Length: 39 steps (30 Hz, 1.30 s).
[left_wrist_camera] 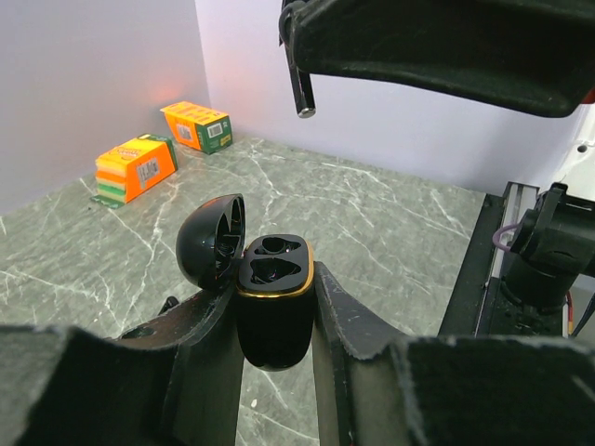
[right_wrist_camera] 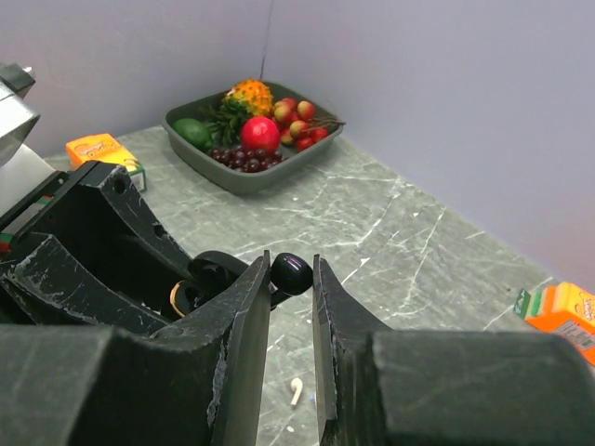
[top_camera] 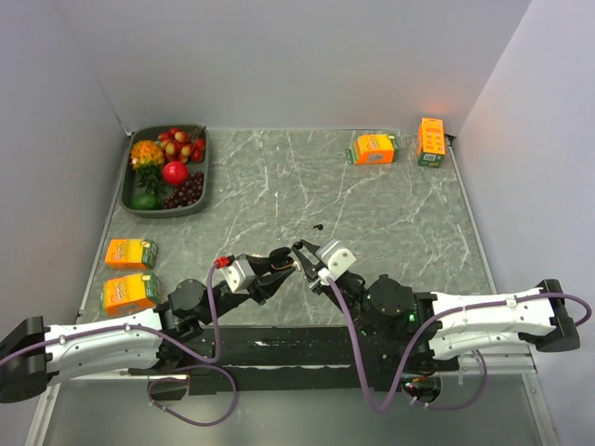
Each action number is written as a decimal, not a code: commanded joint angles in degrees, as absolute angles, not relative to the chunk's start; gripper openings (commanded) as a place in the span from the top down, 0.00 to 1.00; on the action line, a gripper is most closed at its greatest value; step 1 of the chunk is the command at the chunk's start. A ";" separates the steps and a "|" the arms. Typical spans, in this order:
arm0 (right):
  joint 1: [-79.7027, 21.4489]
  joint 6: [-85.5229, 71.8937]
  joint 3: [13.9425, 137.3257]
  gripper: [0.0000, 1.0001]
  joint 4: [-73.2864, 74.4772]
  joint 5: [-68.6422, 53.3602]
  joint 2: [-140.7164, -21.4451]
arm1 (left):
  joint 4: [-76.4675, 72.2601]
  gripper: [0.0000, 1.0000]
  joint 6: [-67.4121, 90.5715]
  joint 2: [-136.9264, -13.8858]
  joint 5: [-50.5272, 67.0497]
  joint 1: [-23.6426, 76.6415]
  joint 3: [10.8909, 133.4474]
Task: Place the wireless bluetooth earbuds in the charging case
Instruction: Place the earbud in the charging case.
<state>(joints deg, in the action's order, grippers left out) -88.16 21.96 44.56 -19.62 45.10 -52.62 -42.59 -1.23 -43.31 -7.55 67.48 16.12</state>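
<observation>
Clenched on the charging case point(left_wrist_camera: 272, 321), the left jaws press its two flanks from either side, low in the left wrist view. The case stands upright, long axis running from its rounded bottom up to a gold-rimmed mouth that faces up and slightly toward the lens. Its domed lid point(left_wrist_camera: 209, 243) is swung open and leans away to the left in that view. Two dark wells show in the top face; black on black, it is hard to tell whether anything sits in them. The right jaws are closed on a black earbud point(right_wrist_camera: 291, 273), pinched at their very tips, just beside and above the open case. Only a glossy rounded end of that bud shows, so which way it points cannot be made out. From the right wrist view the case is mostly hidden behind the left arm's hardware; a sliver of gold rim peeks through. A white earbud point(right_wrist_camera: 297, 391) lies on the marbled bench point(top_camera: 279, 195) below the right fingers, its long axis running roughly away from that lens. Farther out on the bench the overhead view shows a small dark speck point(top_camera: 318, 226), too tiny to identify. A fruit tray point(right_wrist_camera: 240, 182) sits in the far left corner, and two orange cartons point(left_wrist_camera: 138, 167) point(left_wrist_camera: 197, 125) stand at the far right wall, well apart from the case.
</observation>
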 commanded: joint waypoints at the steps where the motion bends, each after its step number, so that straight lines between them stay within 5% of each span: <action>1: -88.86 23.03 43.86 1.00 -23.82 46.76 -52.91 | -45.70 0.99 -0.53 -42.63 -8.53 67.50 18.54; 39: -89.03 19.95 39.02 1.00 -30.06 48.52 -57.22 | -45.00 0.99 -0.44 -42.54 -8.88 67.41 19.86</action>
<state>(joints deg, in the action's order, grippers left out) -88.53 20.64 39.64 -28.32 47.62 -56.99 -42.22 -1.19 -42.85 -8.45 67.46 17.10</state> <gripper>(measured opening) 0.279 0.342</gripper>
